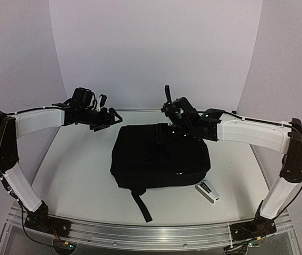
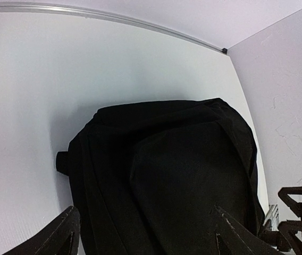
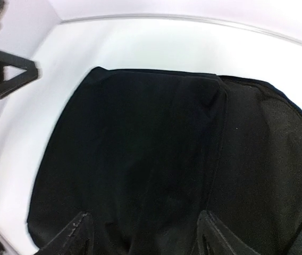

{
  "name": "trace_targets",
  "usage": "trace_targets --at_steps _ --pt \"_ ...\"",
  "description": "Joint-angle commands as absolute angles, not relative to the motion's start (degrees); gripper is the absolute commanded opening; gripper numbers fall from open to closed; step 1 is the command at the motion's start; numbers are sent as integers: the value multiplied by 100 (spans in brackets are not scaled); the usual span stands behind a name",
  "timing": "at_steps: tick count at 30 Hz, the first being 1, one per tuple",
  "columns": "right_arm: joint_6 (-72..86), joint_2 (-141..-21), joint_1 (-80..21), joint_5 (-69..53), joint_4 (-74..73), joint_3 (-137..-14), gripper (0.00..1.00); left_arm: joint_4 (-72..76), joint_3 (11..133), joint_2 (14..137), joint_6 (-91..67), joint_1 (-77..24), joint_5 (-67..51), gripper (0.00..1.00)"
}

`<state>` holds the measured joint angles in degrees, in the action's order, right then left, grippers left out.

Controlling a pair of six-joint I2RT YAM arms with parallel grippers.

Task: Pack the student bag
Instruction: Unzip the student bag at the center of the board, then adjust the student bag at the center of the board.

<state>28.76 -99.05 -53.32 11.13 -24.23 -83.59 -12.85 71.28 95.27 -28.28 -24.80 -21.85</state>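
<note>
Top external: student bag (image 1: 159, 156) lies flat, long axis left-right; left claw (image 2: 148, 236) and right claw (image 3: 143, 234) gape empty.

A white table (image 1: 76, 170) with a metal rail (image 1: 140, 234) along its near edge carried two things. A black student bag (image 1: 160, 159) lay flat near the middle, one strap (image 1: 142, 204) trailing across the surface toward the near edge. A small grey-and-white object (image 1: 207, 190), too small to identify, lay just beside the bag's near right corner.
</note>
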Motion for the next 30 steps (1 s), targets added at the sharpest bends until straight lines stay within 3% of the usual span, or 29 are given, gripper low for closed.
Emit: trace_targets --at_steps 1,11,20,24,30 --pt "2781 -10390 -5353 1690 -2922 -8873 61 -1129 6799 9156 -3066 -2461 -2024 83" --pt "2916 -10762 -5351 1824 -3167 -9044 41 -1362 6693 8875 -2947 -2470 -1788 84" --pt "3316 -10755 -5254 1942 -3236 -8876 2 -1906 7323 9101 -2771 -3020 -1142 84" --pt "3415 -10533 -5033 1662 -3074 -8564 0 -2209 8007 9549 -2777 -3645 -779 84" --pt "3545 -9889 -4420 -4 -1706 -7394 0 -2518 8988 10342 -2816 -4278 -627 84"
